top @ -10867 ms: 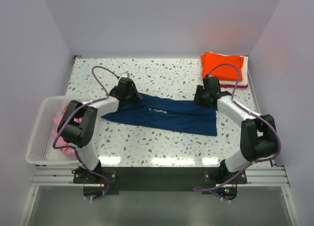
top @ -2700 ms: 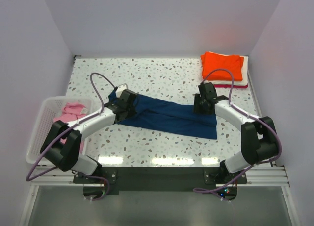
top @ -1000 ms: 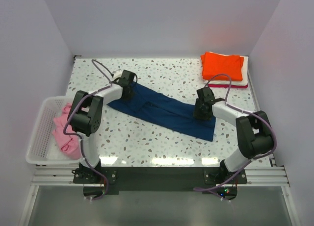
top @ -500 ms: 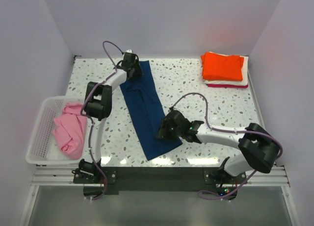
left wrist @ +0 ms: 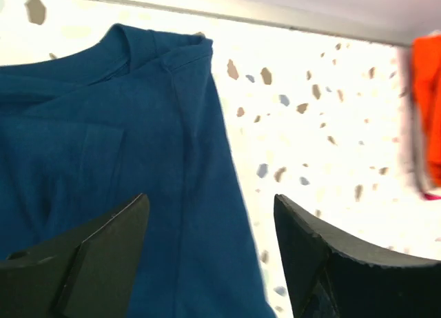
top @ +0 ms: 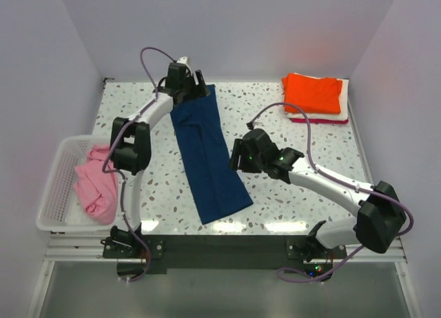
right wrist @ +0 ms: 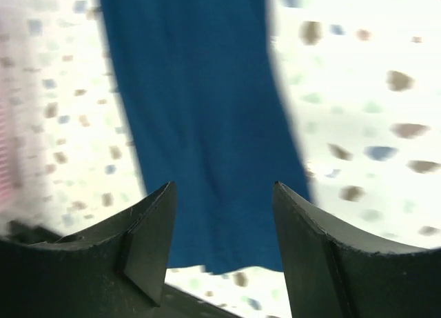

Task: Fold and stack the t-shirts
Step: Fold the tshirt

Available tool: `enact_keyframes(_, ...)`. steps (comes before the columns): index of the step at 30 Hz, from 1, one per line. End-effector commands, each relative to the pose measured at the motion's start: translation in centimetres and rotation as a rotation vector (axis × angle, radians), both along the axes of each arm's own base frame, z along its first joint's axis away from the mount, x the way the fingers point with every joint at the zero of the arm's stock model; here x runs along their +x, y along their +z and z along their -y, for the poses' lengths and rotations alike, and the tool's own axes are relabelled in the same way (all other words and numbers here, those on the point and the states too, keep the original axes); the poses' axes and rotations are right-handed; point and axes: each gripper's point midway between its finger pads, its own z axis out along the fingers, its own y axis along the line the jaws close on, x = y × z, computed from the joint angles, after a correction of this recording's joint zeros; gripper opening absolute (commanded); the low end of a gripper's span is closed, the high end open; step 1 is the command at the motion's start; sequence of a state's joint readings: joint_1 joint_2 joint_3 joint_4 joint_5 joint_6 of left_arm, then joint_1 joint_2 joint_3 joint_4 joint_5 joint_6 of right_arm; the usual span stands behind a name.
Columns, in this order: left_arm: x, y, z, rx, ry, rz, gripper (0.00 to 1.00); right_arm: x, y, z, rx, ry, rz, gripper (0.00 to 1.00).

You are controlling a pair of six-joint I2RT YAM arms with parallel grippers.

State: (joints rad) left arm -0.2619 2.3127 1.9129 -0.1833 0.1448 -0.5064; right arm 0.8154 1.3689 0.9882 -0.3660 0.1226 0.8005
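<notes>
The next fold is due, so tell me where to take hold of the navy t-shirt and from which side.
Take the navy t-shirt by its near hem, coming from its right edge, where the open right gripper hangs. It lies flat as a long strip, collar at the far end, so the lifted hem can probably fold over toward the collar.

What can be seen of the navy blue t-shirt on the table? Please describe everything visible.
The navy blue t-shirt is soft cloth, folded lengthwise into a long narrow strip. It lies flat on the speckled table, slightly slanted, its collar at the far edge and its hem near the front. The left gripper and right gripper hang open above it; neither holds it.
</notes>
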Motion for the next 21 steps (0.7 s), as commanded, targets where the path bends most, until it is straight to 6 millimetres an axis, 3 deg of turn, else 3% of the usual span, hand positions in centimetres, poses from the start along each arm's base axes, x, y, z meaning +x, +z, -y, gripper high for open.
enact_keyframes(1,-1.7,12.5,-1.8,-0.103,0.147,0.158,0.75,-1.0,-2.7,5.0,-0.213,0.018,-0.010,0.61)
enact_keyframes(2,-3.9,9.8,-2.4,-0.073,0.188,0.060,0.74,-1.2,-2.8,5.3,-0.230,0.025,-0.006,0.61)
enact_keyframes(3,-5.7,12.2,-2.8,-0.089,0.228,0.074,0.69,-1.3,-2.9,5.4,-0.231,0.032,-0.005,0.61)
enact_keyframes(4,-7.4,12.0,-3.0,-0.056,0.287,0.058,0.67,-1.7,-3.3,5.5,-0.235,0.050,-0.013,0.60)
enact_keyframes(5,-10.2,8.8,-3.4,-0.012,0.306,-0.016,0.65,-1.7,-3.5,5.5,-0.237,0.061,-0.007,0.60)
enact_keyframes(6,-12.7,11.2,-3.9,-0.051,0.338,0.008,0.61,-1.9,-3.8,5.6,-0.237,0.063,-0.011,0.60)
enact_keyframes(7,-14.7,10.9,-3.7,-0.050,0.346,0.002,0.60,-2.5,-5.0,6.0,-0.252,0.073,-0.030,0.59)
enact_keyframes(8,-18.0,7.0,-4.4,-0.016,0.349,-0.078,0.57,-2.7,-5.5,6.1,-0.253,0.081,-0.036,0.59)
enact_keyframes(9,-20.8,9.0,-3.5,-0.068,0.330,-0.042,0.55,-3.1,-6.0,6.3,-0.256,0.086,-0.047,0.58)
enact_keyframes(10,-23.7,5.7,-4.0,-0.030,0.318,-0.100,0.54,-3.6,-7.3,6.7,-0.273,0.091,-0.071,0.56)
enact_keyframes(12,-27.7,5.5,-4.8,-0.019,0.315,-0.133,0.49,-4.2,-8.1,6.3,-0.251,0.117,-0.091,0.54)
enact_keyframes(13,-30.1,3.1,-5.5,0.025,0.303,-0.187,0.48,-4.7,-8.7,6.5,-0.254,0.123,-0.106,0.51)
enact_keyframes(14,-31.9,2.1,-6.1,0.051,0.293,-0.226,0.48,-4.7,-8.8,6.2,-0.235,0.128,-0.104,0.50)
enact_keyframes(15,-33.5,2.4,-5.7,0.027,0.263,-0.225,0.47,-5.1,-8.9,5.8,-0.216,0.146,-0.115,0.49)
enact_keyframes(16,-35.2,0.8,-6.1,0.046,0.251,-0.265,0.47,-5.4,-9.1,5.9,-0.213,0.147,-0.122,0.49)
enact_keyframes(21,-40.6,-1.7,-5.6,0.057,0.141,-0.356,0.47,-6.5,-9.0,5.1,-0.171,0.149,-0.117,0.48)
